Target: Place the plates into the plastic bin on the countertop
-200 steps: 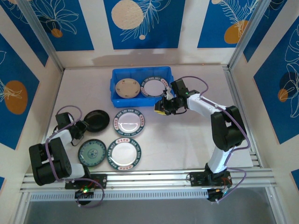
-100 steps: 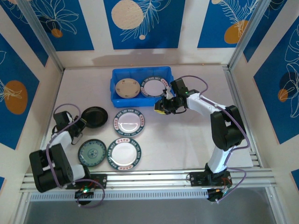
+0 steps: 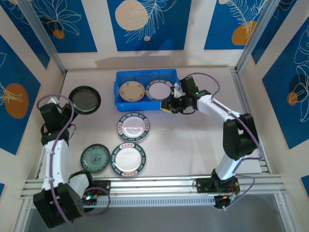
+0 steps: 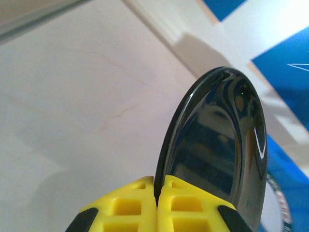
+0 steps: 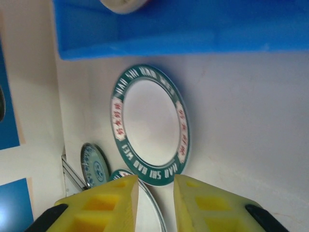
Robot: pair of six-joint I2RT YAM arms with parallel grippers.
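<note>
Plates sit in three places. The black plate (image 3: 85, 99) is held off the table (image 3: 203, 140) on its left side, well left of the blue plastic bin (image 3: 117, 99). From above, its round face shows turned up and almost whole. The left fingers (image 4: 128, 205) are clenched on its rim, and the wrist camera sees the plate at a slant, running away from it. The right fingers (image 5: 101, 203) stand apart, released, just beside the bin's near right corner.

The table is pale, with an aluminium rail (image 3: 154, 182) along its near edge and blue leaf-printed panels (image 3: 145, 24) around it.

In the bin, a cream plate (image 3: 131, 91) and a white patterned plate (image 3: 159, 90) lie flat side by side. A larger patterned plate (image 3: 133, 126) lies flat just before the bin. Nearer the rail lie another patterned plate (image 3: 128, 158) and a green plate (image 3: 95, 158).
</note>
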